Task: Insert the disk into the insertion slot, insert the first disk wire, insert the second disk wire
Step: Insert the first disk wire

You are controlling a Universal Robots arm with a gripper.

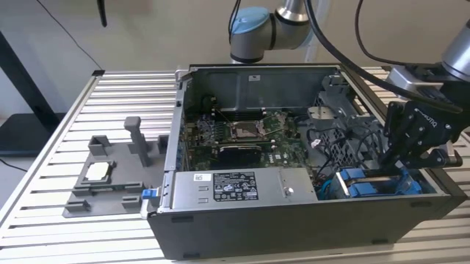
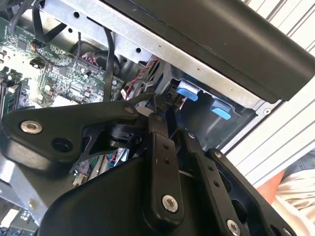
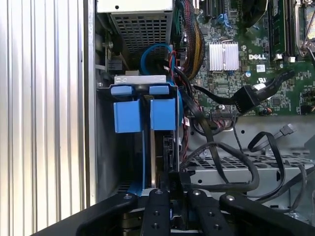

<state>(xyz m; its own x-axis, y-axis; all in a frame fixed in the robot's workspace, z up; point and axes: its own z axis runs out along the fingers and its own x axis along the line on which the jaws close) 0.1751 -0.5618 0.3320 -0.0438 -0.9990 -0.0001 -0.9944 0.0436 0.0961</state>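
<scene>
Down low, the hand (image 3: pixel 174 192) is squeezed together on a black plug (image 3: pixel 174 178) right by the disk (image 3: pixel 163 114). That disk, with its blue tabs, sits inside the slot (image 3: pixel 107 152) at a corner of the computer case (image 1: pixel 294 231). Farther off, a grey stand (image 1: pixel 110 184) with posts lies on the counter (image 1: pixel 59 165) beside the case.

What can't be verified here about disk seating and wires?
- Depth of the disk in the insertion slot: in the first wrist view, the end away from its blue tabs lies under the end effector.
- Wire ends: in the first wrist view, the black cables overlap and run beneath the end effector, so what is plugged in is unclear.
- Slot interior: in the second wrist view, the end effector's body covers it.
</scene>
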